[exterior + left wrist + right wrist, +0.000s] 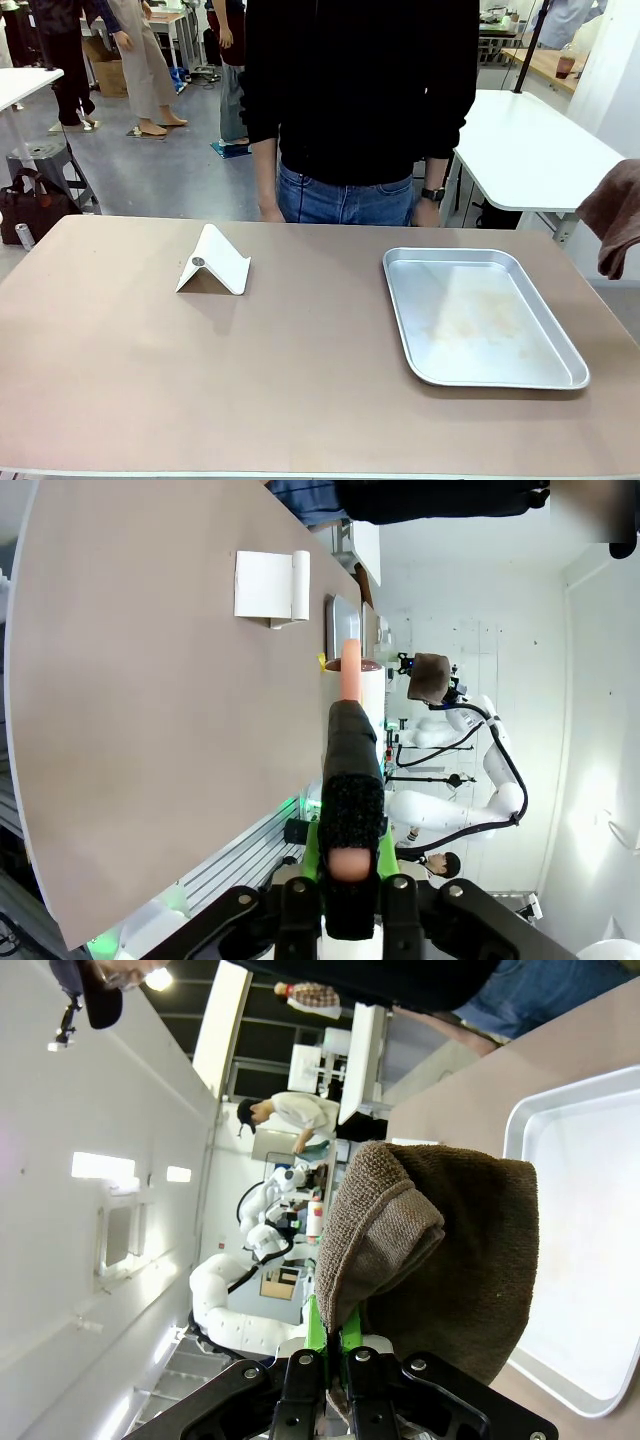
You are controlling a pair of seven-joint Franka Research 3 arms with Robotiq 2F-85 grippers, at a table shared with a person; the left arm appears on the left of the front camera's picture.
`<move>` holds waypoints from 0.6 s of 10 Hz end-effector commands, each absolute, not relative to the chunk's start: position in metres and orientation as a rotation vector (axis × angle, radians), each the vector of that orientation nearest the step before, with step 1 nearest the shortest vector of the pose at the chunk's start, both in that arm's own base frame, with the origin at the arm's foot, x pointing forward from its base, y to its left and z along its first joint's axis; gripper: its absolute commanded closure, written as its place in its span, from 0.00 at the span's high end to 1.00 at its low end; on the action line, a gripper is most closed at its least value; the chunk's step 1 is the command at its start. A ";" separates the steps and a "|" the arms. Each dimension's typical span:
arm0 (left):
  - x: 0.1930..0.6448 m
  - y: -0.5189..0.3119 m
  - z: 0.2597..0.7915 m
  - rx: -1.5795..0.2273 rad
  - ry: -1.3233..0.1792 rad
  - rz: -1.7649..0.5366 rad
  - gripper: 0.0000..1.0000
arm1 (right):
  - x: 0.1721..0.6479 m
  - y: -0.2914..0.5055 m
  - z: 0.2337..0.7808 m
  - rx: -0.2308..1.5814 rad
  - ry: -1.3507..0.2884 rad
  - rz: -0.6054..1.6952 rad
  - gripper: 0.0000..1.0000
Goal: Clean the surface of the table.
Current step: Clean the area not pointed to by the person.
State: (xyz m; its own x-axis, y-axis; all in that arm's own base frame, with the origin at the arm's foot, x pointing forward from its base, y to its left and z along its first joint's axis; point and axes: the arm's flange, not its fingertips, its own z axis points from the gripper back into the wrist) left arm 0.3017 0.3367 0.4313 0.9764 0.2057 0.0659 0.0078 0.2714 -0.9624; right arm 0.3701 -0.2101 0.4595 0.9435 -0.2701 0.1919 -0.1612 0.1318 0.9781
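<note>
The tan-brown table stretches across the front view, and its top also shows in the left wrist view and the right wrist view. My right gripper is shut on a brown towel, which hangs off the table's right end, next to the tray. My left gripper is shut on a long pink tool with a black fuzzy sleeve. It is held off the table's near edge, pointing along that edge.
A white folded stand sits left of centre. A silver metal tray with faint smears lies at the right. A person in a black top stands at the far edge. White tables stand behind.
</note>
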 end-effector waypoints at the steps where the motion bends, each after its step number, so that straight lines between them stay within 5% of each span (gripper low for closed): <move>1: 0.295 0.328 0.436 -1.289 -0.183 0.120 0.03 | 0.369 -0.209 0.464 1.446 -0.367 -0.073 0.06; 6: 0.295 0.328 0.436 -1.289 -0.183 0.120 0.03 | 0.369 -0.209 0.464 1.446 -0.367 -0.073 0.06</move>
State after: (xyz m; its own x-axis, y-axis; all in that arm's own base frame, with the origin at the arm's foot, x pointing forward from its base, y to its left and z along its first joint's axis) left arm 0.2994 0.3321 0.4336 0.9794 0.1914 0.0646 0.0092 0.2770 -0.9608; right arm 0.3701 -0.2101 0.4596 0.9435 -0.2700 0.1920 -0.1613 0.1318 0.9781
